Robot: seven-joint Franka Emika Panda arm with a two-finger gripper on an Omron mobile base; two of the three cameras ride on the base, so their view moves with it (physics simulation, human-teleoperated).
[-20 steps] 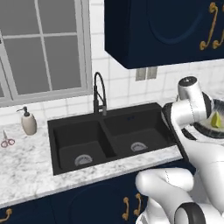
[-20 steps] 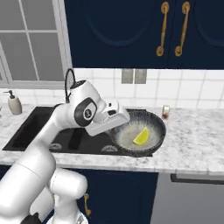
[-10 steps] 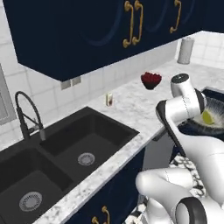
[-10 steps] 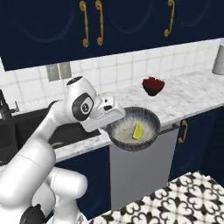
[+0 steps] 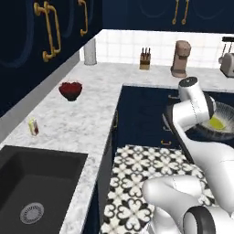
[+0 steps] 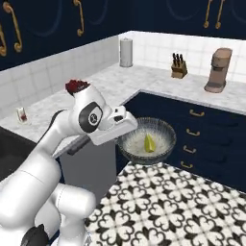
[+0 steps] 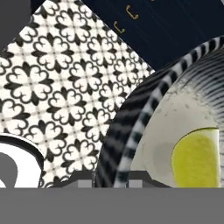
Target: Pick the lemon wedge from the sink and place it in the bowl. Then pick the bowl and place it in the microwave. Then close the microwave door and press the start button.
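the gripper [image 7: 111, 181] is clamped on the near rim of the bowl [image 6: 163, 132], holding it level over the patterned floor [image 6: 182, 202]. the lemon wedge [image 6: 150, 142] lies inside, just beyond the fingers.

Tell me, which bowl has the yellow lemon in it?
The striped grey bowl held by the gripper holds the lemon wedge. The small dark bowl on the counter holds something red.
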